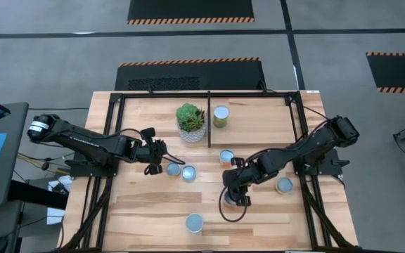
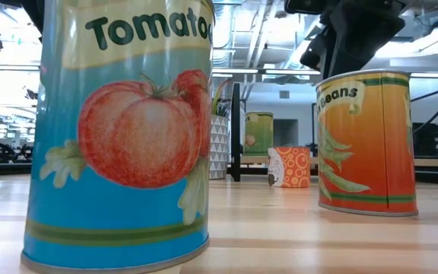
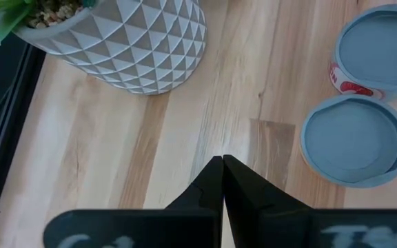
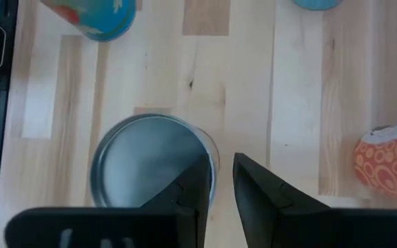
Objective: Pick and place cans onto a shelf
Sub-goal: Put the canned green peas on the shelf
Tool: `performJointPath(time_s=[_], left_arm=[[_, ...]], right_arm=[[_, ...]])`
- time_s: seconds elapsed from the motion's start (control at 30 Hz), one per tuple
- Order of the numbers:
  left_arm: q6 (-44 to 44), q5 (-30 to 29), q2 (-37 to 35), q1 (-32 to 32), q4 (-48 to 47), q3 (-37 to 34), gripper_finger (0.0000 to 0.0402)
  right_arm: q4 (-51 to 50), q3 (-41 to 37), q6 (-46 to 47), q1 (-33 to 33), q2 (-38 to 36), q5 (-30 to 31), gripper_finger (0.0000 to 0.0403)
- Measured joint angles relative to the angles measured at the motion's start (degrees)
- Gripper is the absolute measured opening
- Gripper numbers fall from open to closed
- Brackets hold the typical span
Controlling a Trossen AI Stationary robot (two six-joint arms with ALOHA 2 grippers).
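Observation:
My right gripper (image 4: 222, 165) hangs over an orange bean can (image 2: 367, 141) that stands upright right of the table's middle (image 1: 228, 199). Its fingers are a narrow gap apart, one over the can's silver top (image 4: 147, 162) and one just outside the rim. My left gripper (image 3: 222, 162) is shut and empty above bare wood, next to two pale-blue-topped cans (image 3: 353, 148) (image 3: 381, 58) left of centre. A tomato can (image 2: 120, 137) stands near the front edge. A green can (image 1: 221, 116) stands on the shelf's board (image 1: 259, 116), just right of the centre bar (image 1: 209, 105). My right gripper points down over the bean can's rim (image 4: 209, 148). I cannot tell whether either finger touches the can. The can stands upright on the table.
A succulent in a white patterned pot (image 1: 190, 121) stands at the back centre, close to my left gripper. An orange patterned can (image 1: 226, 156) and another can (image 1: 284, 185) stand near my right arm. Black frame tubes (image 1: 118, 105) run along the table's sides.

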Motion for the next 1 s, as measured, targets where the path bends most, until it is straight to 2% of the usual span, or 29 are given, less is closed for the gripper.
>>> performJointPath(time_s=[1.0], left_arm=[[-1.03, -0.05, 0.00, -0.02, 0.02, 0.02, 0.0000]], right_arm=[[-2.24, -0.38, 1.29, 1.66, 0.00, 0.02, 0.0093]])
